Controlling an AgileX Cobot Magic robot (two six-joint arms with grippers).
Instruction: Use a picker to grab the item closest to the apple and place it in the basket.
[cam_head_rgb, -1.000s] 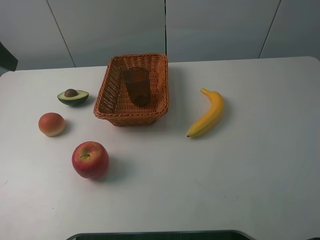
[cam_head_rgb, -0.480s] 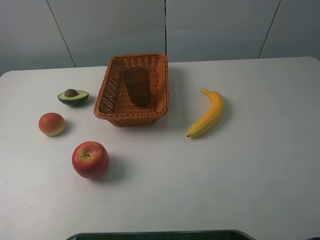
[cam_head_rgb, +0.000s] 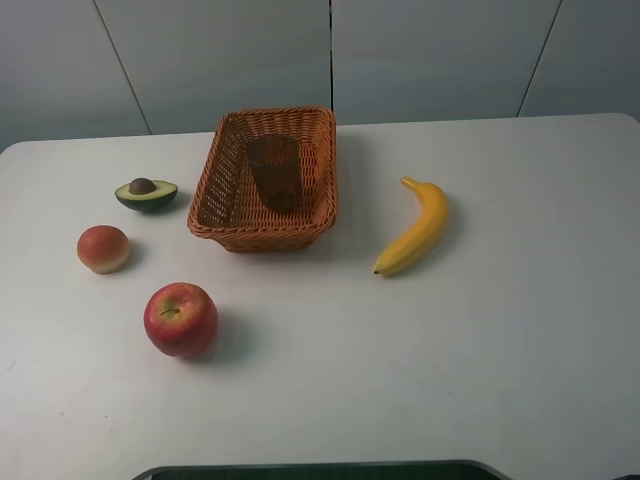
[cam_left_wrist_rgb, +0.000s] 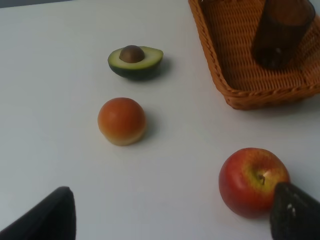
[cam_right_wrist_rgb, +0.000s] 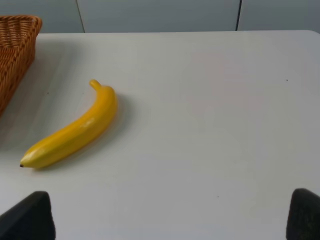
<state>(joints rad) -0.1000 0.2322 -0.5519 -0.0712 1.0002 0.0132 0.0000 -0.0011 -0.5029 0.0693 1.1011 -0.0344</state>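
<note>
The red apple (cam_head_rgb: 181, 319) (cam_left_wrist_rgb: 253, 181) sits front left on the white table. Closest to it is a round orange-red fruit (cam_head_rgb: 103, 248) (cam_left_wrist_rgb: 122, 121), and further back lies an avocado half (cam_head_rgb: 146, 193) (cam_left_wrist_rgb: 135, 61). The woven basket (cam_head_rgb: 215, 180) (cam_left_wrist_rgb: 235, 75) stands at the back centre with a dark brown cup (cam_head_rgb: 274, 172) (cam_left_wrist_rgb: 281, 30) inside. My left gripper (cam_left_wrist_rgb: 172, 220) is open above the table, short of the round fruit, with one finger (cam_left_wrist_rgb: 295, 215) near the apple. My right gripper (cam_right_wrist_rgb: 165, 220) is open and empty. Neither gripper appears in the exterior view.
A yellow banana (cam_head_rgb: 415, 227) (cam_right_wrist_rgb: 75, 129) lies right of the basket, whose corner (cam_right_wrist_rgb: 15, 45) shows in the right wrist view. A dark strip (cam_head_rgb: 320, 470) runs along the table's front edge. Grey wall panels stand behind the table.
A dark part at the left edge of the exterior view one second ago has gone from the view. The fruits, basket and cup have not moved.
</note>
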